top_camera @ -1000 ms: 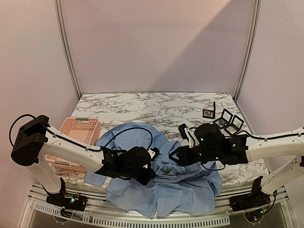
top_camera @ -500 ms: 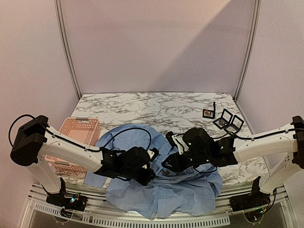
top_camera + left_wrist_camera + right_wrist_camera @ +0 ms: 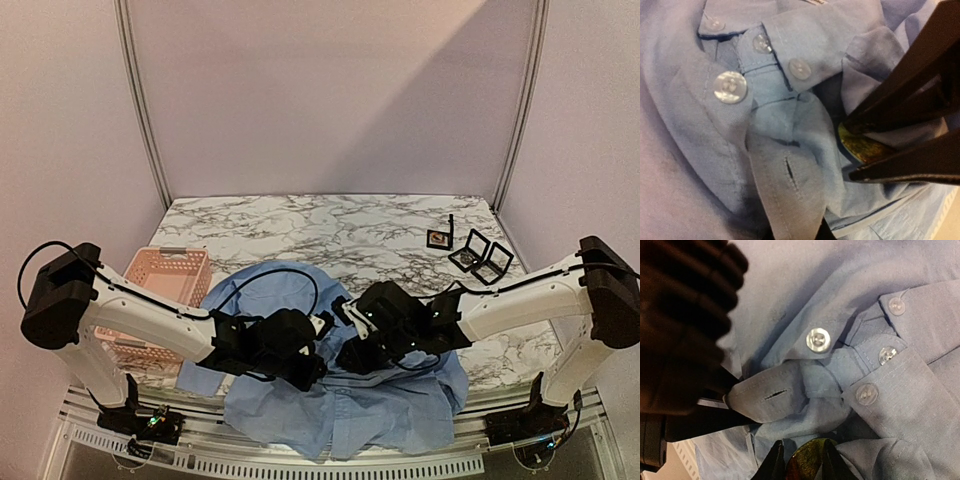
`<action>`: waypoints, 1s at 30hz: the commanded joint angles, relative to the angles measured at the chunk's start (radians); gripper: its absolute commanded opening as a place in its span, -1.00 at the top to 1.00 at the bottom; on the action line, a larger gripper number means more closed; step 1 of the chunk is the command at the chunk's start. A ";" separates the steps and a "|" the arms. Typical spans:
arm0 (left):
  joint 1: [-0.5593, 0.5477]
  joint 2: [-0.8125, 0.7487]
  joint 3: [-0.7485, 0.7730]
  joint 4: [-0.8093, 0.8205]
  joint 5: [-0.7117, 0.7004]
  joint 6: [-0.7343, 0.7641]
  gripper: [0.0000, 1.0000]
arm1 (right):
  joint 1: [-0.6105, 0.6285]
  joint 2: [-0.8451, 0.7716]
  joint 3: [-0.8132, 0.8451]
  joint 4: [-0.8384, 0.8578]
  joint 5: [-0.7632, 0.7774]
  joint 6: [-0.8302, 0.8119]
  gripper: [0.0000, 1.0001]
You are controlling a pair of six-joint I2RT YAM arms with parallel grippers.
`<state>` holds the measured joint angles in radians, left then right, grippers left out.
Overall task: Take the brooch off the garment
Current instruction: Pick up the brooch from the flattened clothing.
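Garment (image 3: 385, 410): light blue shirt, wrinkled, heaped at the near centre of the marble table (image 3: 330, 225). It lies under both arms, and its near hem hangs over the table's near edge.

Brooch (image 3: 807, 461): rounded, yellow-green, glossy. It sits in a fold of the shirt front just beside the button placket. Its face is too blurred to read any pattern or writing.

Right tool (image 3: 848, 150): reaches in from the right. Its 2 dark fingers (image 3: 900, 90) sit one on either side of the brooch, but are still part open, so it is not yet clamped on the brooch. The brooch lies against the fabric.

Left tool (image 3: 726, 399): reaches in from the left and is pinched together on the tip of a placket flap. That flap carries 1 buttonhole (image 3: 776, 395) and is drawn out toward the left.

Buttons: 4 pale ones show in the right wrist view, the largest (image 3: 818, 339) on the edge of the shirt front. No lettering on them can be made out.

Elsewhere on the table: a pink basket (image 3: 165, 268) at the left, just beside the shirt. Small black open cases (image 3: 480, 256) lie at the far right, well apart from the shirt, and their contents are too small to tell.
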<state>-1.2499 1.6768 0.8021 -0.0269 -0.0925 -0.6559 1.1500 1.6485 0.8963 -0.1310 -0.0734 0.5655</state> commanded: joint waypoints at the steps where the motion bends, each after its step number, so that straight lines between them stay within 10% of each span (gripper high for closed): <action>1: -0.011 -0.025 -0.012 -0.006 0.016 -0.003 0.76 | 0.012 0.019 0.027 -0.064 0.053 -0.021 0.46; 15: -0.011 -0.029 0.000 -0.003 0.019 -0.001 0.76 | 0.075 0.071 0.071 -0.125 0.172 -0.024 0.36; 21: -0.010 -0.038 0.000 -0.005 0.014 -0.005 0.74 | 0.082 0.078 0.093 -0.167 0.287 0.021 0.74; 30: 0.009 -0.126 -0.037 0.006 -0.081 -0.001 0.12 | 0.081 0.015 0.035 -0.097 0.311 0.071 1.00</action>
<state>-1.2491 1.6188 0.7990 -0.0338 -0.1131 -0.6689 1.2259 1.6917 0.9768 -0.2241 0.2165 0.5999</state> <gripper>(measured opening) 0.364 0.046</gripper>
